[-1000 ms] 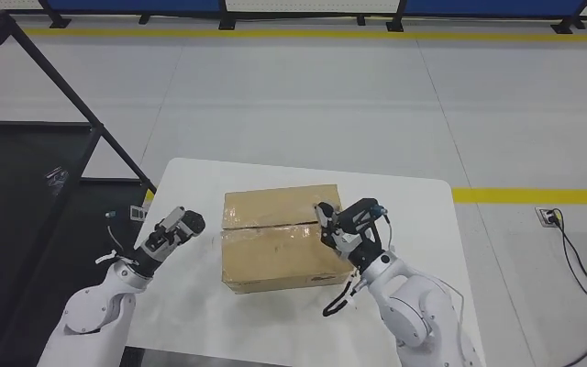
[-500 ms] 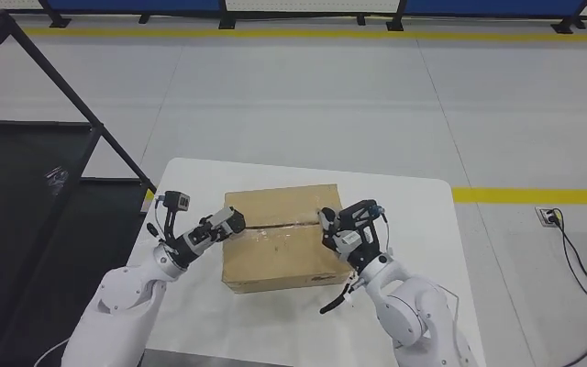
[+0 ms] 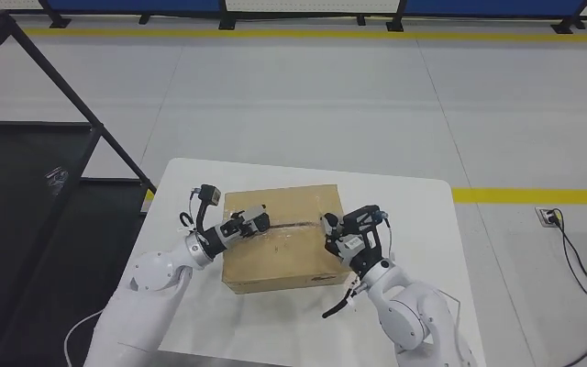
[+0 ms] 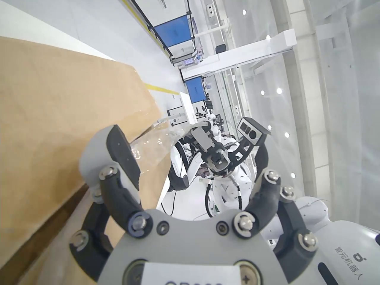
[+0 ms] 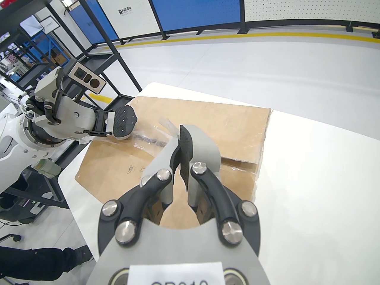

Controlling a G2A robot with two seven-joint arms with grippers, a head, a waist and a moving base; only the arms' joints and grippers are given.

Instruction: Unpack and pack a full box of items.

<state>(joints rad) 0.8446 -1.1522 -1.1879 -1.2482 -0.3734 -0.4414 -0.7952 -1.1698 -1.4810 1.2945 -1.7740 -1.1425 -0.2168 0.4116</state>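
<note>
Two grippers of mine work over the cardboard box (image 3: 275, 257), which sits with its flaps shut at the middle of the white table (image 3: 413, 211). My left gripper (image 3: 260, 221) hangs with its fingers spread above the taped seam, toward the box's 9 o'clock side. My right gripper (image 5: 181, 137), at the box's 3 o'clock edge, has its fingers pressed together on a strip of clear tape (image 4: 154, 145) raised off the seam.

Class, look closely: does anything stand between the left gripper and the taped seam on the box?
Nothing visible does. The left gripper, fingers open, is right at the seam on top of the box. Only the clear tape covers the seam itself.
</note>
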